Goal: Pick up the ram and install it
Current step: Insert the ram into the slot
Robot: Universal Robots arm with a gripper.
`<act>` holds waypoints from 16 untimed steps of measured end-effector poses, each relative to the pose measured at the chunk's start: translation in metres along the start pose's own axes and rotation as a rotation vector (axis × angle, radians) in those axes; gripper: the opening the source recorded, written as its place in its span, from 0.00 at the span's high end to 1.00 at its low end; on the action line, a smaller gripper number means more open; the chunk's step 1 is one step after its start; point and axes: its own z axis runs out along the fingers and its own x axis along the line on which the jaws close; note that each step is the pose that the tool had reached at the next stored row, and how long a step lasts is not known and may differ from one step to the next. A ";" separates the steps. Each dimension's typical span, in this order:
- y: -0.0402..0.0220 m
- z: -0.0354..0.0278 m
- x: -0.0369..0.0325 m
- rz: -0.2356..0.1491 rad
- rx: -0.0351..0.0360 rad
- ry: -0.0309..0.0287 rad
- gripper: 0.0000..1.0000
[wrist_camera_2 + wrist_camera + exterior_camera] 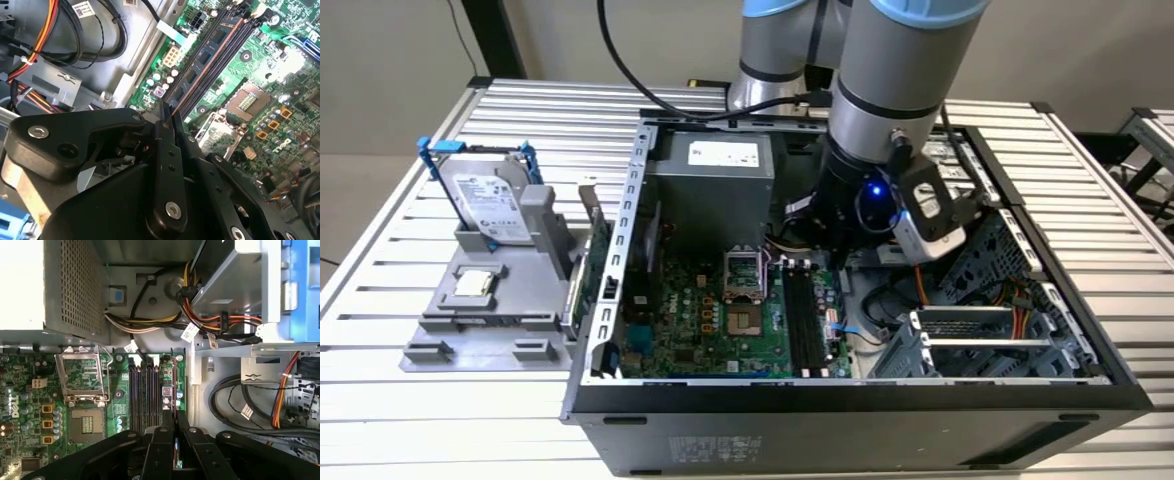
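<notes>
On the slatted metal desk (pixel 427 400) stood the open computer case (pixel 854 395), and inside it the pincer (pixel 175 440) pinched the ram (pixel 174 402) by its flat faces over the memory slots (pixel 147 395); it seemed light, stiff and fragile.

The exterior view looks down from high and in front on the open computer case (pixel 854 300) standing on the slatted tabletop (pixel 400 400), taking in part of the arm (pixel 881 90) above it. The first wrist view looks straight down, close, past the black jaws onto the motherboard (pixel 65 405) and cable bundle (pixel 200 325). The second wrist view looks obliquely, closer still, across the same jaws. All three share the memory slots (pixel 803 320) (pixel 210 60) (pixel 147 395) and processor socket (pixel 744 285) (pixel 247 102) (pixel 85 390).
</notes>
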 end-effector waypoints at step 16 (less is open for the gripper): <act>-0.0068 0.0167 0.0016 0.008 0.0087 -0.0032 1.00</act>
